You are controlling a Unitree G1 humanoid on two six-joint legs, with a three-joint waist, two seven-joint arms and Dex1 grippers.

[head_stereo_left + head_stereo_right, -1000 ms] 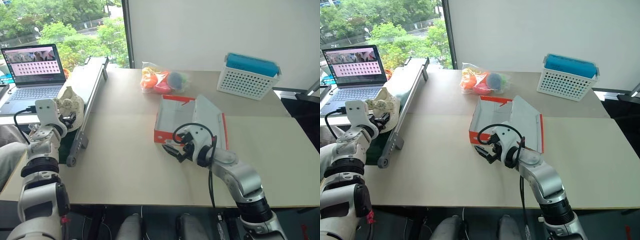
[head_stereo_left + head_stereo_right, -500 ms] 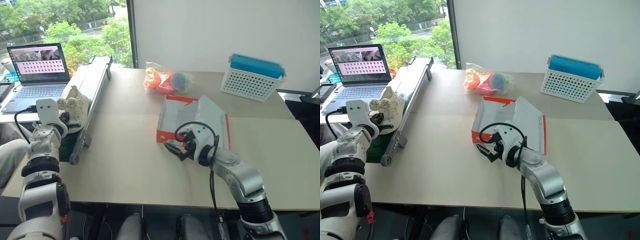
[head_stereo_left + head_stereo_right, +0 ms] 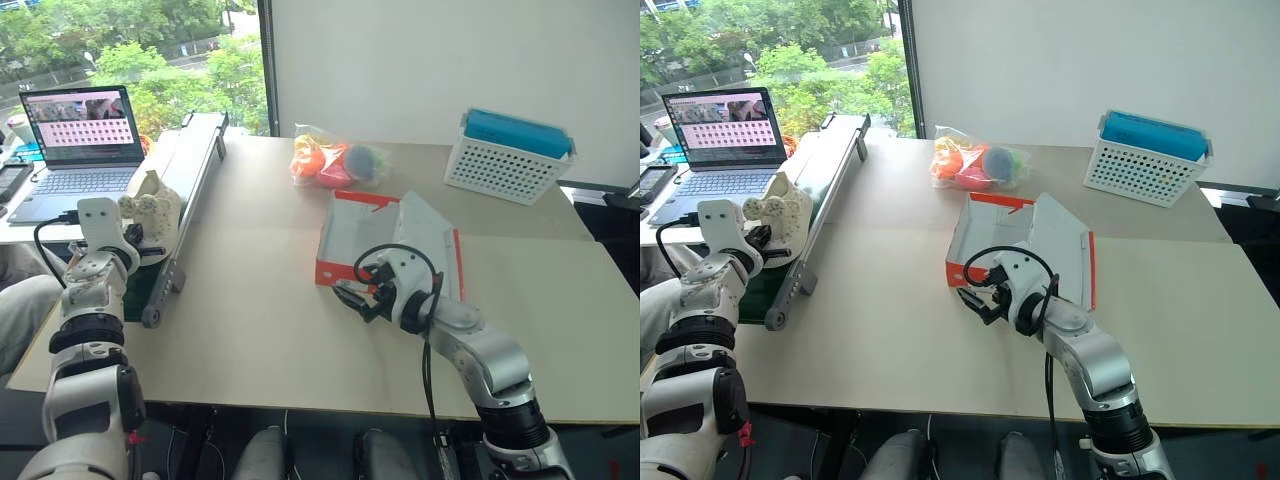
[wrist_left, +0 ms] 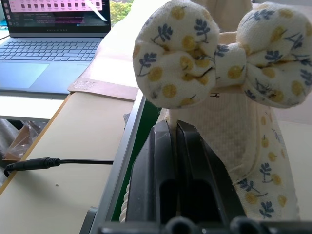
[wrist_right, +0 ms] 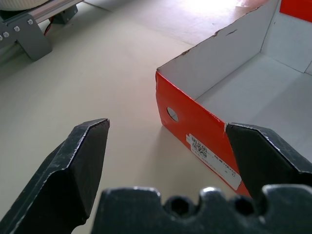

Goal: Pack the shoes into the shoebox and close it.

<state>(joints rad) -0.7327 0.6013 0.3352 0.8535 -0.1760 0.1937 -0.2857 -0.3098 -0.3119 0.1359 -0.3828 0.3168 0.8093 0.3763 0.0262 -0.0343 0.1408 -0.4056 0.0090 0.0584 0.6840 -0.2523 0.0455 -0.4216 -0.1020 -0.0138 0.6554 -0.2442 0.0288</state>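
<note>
Left hand (image 4: pixel 176 146): fingers pressed together on a shoe (image 4: pixel 243 136), seemingly at its edge, over the conveyor (image 3: pixel 185 200) at the table (image 3: pixel 250 330) side.
Right hand (image 5: pixel 165 161): fingers spread wide, holding nothing, just beside the shoebox corner.
Shoebox (image 3: pixel 345 250): open on the table, mid-table, lid back.

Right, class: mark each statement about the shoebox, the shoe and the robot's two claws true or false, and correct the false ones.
1. The shoebox stands open. True.
2. A shoe already lies inside it. False: its pale inside is empty.
3. The left claw is shut on a shoe with a flowered bow. True.
4. The right claw is closed on the box's end wall. False: its jaws stand wide open at the box's near end, gripping nothing.
5. The white basket sits on the conveyor. False: it sits on the table, at the far right corner.
</note>
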